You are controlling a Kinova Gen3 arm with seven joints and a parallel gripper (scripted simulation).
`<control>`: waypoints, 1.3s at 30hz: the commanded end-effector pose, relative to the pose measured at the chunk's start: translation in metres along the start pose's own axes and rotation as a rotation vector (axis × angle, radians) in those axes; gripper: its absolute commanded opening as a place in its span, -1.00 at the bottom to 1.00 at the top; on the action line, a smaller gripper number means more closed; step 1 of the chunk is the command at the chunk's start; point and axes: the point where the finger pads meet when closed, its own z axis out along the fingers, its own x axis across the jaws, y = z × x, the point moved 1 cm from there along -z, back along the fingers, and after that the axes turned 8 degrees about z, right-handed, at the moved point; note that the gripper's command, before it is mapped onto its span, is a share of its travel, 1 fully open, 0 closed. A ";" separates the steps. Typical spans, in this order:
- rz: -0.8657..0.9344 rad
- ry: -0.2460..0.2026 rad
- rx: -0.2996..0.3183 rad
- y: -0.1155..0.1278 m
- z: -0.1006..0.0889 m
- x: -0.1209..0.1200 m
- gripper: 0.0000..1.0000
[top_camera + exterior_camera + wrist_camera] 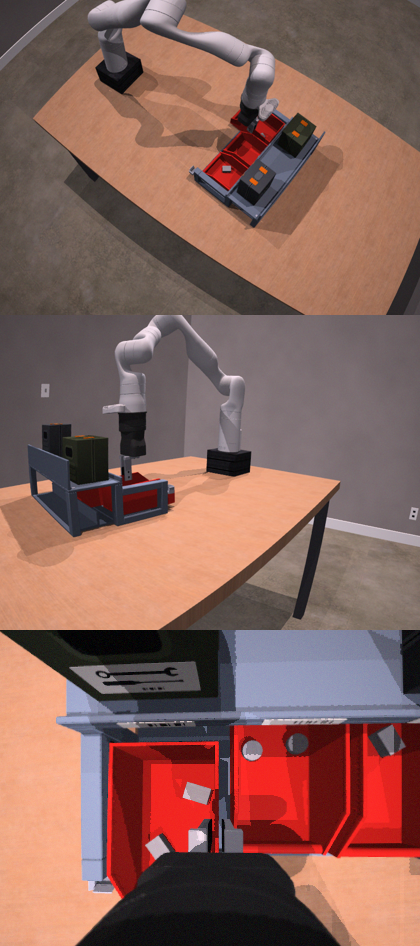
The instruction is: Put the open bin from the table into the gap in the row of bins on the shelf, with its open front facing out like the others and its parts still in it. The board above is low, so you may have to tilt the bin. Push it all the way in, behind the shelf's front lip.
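The tool (251,128) (126,477) (216,830) is standing narrow but apart, its fingers straddling the near side wall of the open bin (271,127) (140,501) (170,805); a sliver of space is showing beside the wall, so it seems to be holding nothing. The bin is lying mostly to the tool's left in the wrist view, already in its gap. Its long axis is running from beneath the tool towards the low board (276,162) (300,708) ahead. The bin's back rim is showing short of that board, while the neighbouring bin (247,149) (272,785), right of the tool, is reaching under it. Two parts, one part (197,793) and another part (159,847), are sitting inside. The coming move is probably calling for a straight push ahead along that axis, off-centre pressure risking a twist.
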 end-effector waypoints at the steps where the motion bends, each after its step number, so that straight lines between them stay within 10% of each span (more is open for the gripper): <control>1: 0.001 -0.001 0.005 -0.001 -0.006 0.000 -0.36; 39: 0.001 -0.001 0.005 0.002 -0.064 0.000 -0.36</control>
